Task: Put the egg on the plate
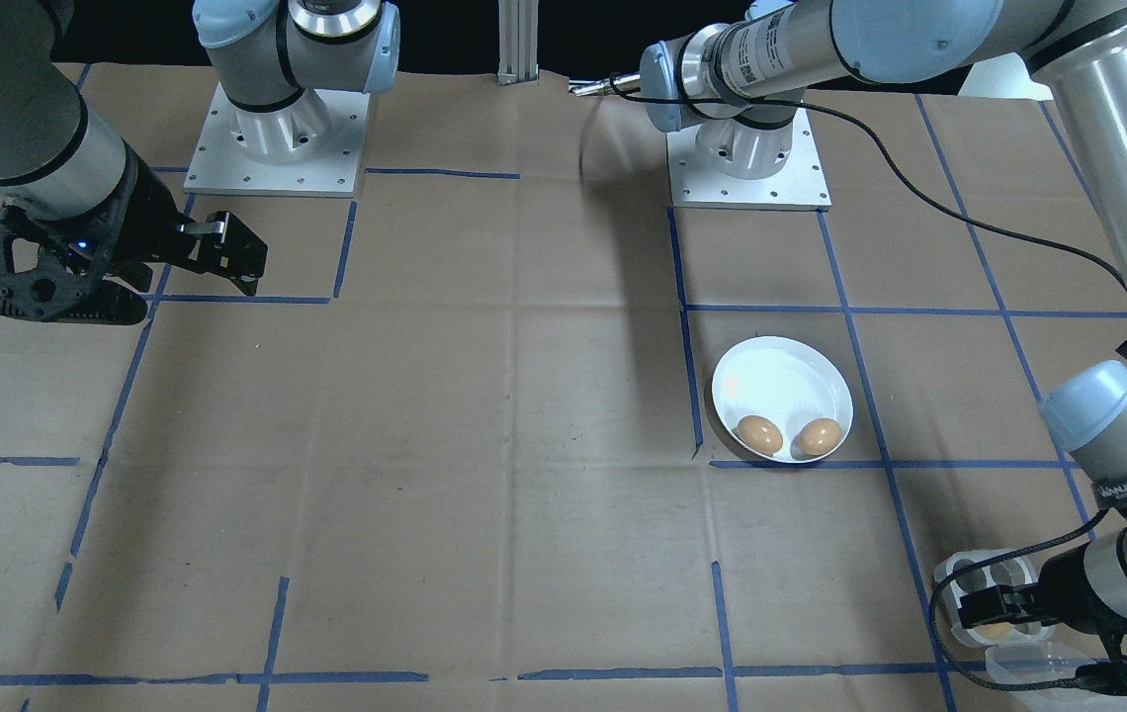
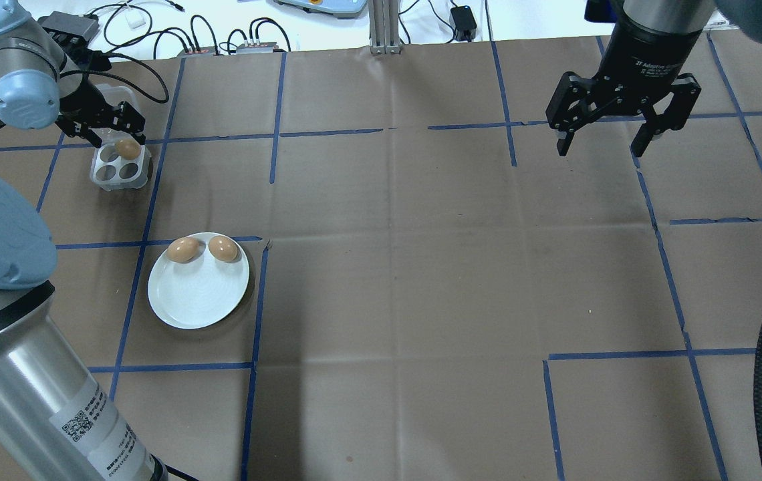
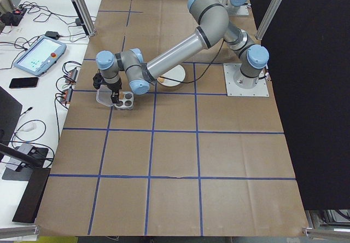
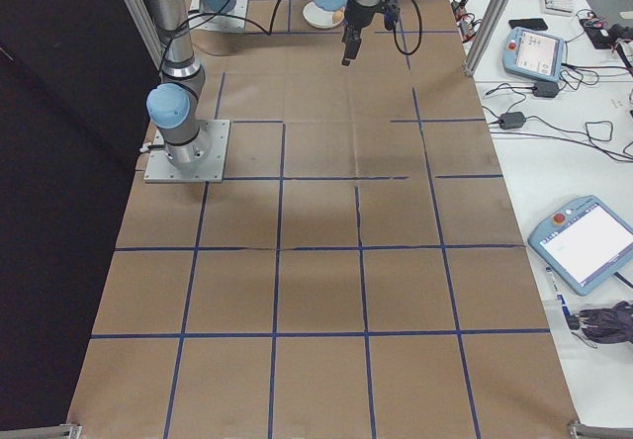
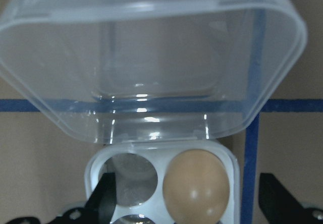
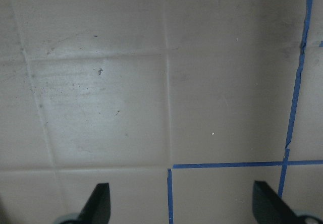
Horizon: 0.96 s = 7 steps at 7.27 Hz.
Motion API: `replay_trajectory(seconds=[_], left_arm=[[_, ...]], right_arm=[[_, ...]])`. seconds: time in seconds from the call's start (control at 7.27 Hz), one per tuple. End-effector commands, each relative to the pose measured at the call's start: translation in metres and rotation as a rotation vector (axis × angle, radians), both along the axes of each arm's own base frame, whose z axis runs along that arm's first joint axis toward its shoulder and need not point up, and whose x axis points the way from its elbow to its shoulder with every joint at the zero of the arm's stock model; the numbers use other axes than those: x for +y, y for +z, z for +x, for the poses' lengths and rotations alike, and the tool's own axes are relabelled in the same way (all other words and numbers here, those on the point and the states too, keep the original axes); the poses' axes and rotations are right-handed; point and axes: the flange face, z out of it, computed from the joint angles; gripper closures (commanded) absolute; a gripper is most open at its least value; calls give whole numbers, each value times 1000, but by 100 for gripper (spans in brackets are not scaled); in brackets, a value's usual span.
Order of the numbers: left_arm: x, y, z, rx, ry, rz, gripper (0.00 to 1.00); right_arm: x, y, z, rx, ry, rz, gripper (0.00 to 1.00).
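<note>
Surface: brown paper covering, gridded with blue tape.
Directly on it: white plate near the left arm's side; small egg tray beyond it, apart; two arm base plates.

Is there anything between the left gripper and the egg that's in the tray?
Nothing visible. The left gripper hangs open over the tray, its lid swung back, and the egg lies exposed between the fingers.
</note>
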Motion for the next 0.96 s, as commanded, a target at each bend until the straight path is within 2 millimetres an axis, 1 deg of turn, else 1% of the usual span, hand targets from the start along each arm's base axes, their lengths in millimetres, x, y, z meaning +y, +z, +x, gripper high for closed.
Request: replay_trajectory(seconds=[0.0, 0.14, 0.28, 0.55, 0.69, 0.83], left_arm=[[0, 4, 0, -3, 0, -7, 14], [1, 5, -2, -1, -1, -7, 23], [1, 6, -2, -2, 0, -9, 27], [1, 7, -2, -2, 5, -10, 45], [1, 4, -3, -1, 3, -6, 50], [1, 6, -3, -1, 5, -7, 53]], right_arm=[[0, 0, 0, 0, 0, 0, 0], [0, 0, 0, 0, 0, 0, 0], [0, 0, 0, 0, 0, 0, 0], [0, 0, 0, 0, 0, 0, 0], [0, 0, 0, 0, 0, 0, 0], [0, 0, 0, 0, 0, 0, 0]])
